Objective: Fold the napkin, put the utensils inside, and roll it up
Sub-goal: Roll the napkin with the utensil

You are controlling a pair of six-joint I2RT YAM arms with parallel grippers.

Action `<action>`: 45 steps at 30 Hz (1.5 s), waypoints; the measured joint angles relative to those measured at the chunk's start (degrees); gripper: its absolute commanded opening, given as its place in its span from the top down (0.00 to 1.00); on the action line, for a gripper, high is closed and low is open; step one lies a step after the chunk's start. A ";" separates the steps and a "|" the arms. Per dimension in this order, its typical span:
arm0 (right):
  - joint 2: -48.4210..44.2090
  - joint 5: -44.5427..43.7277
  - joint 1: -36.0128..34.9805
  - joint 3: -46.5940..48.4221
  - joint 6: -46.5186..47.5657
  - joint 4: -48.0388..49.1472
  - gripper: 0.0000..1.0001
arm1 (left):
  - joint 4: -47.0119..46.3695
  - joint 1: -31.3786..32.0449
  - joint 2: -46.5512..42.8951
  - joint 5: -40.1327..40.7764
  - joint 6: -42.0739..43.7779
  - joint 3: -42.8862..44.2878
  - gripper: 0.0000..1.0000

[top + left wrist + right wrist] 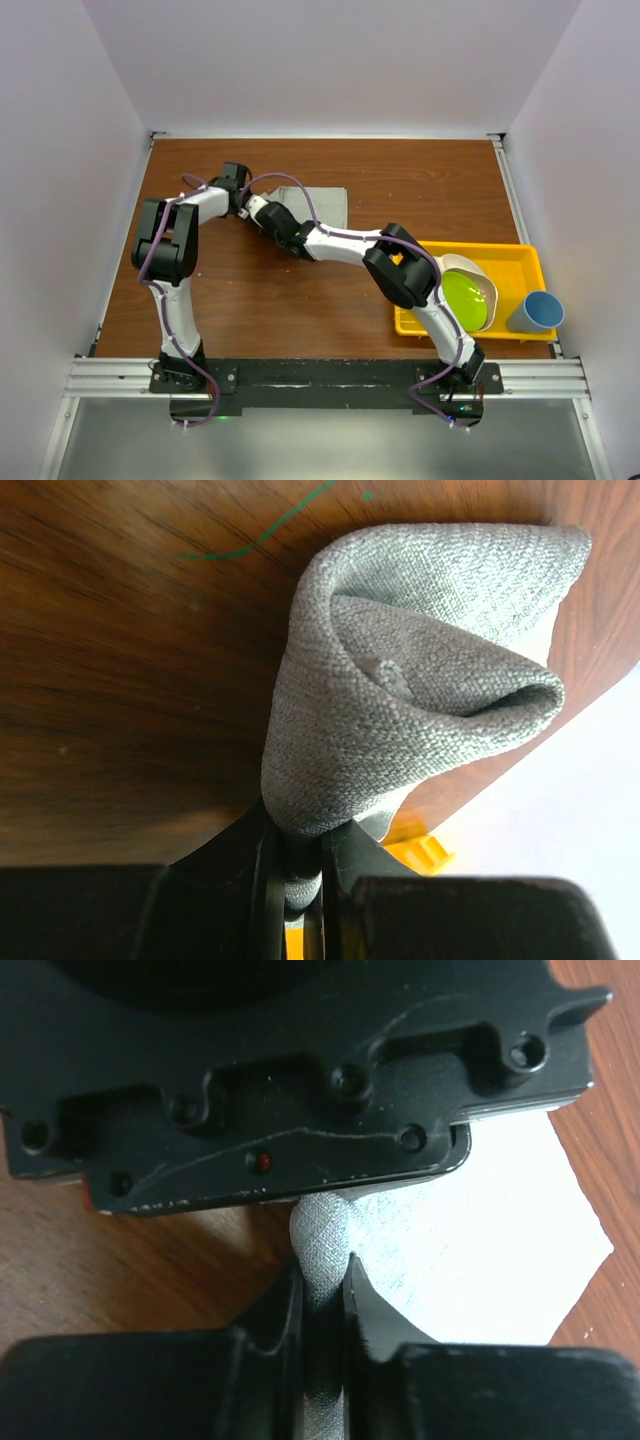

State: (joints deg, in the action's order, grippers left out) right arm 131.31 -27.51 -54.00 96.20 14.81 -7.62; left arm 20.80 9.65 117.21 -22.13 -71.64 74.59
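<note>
The light grey napkin [320, 205] lies at the back middle of the table, its left end bunched up. My left gripper [243, 207] is shut on that end; in the left wrist view the cloth [400, 680] curls into a loose fold rising from the left gripper [297, 860]. My right gripper [257, 211] comes in from the right, close against the left one, and is shut on a pinched ridge of the napkin [480, 1260], which shows between the jaws of the right gripper [325, 1280]. The left gripper's black body [290, 1090] sits just above it. The utensils are out of view.
A yellow tray [520, 255] stands at the right, holding a green plate [465, 300] and a pale bowl [468, 268]. A blue cup [537, 312] stands inside the tray's right end. The tray's corner [420, 845] shows in the left wrist view.
</note>
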 measured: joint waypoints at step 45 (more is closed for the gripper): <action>8.87 85.96 28.98 -6.27 -63.98 23.65 1.00 | -43.15 -1.33 -6.71 -10.08 5.99 -22.32 0.11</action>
State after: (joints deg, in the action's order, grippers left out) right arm 140.18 58.46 -25.02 89.93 -49.17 16.03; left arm -22.35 8.32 110.50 -32.21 -65.65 52.27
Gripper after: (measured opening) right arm 0.139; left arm 0.889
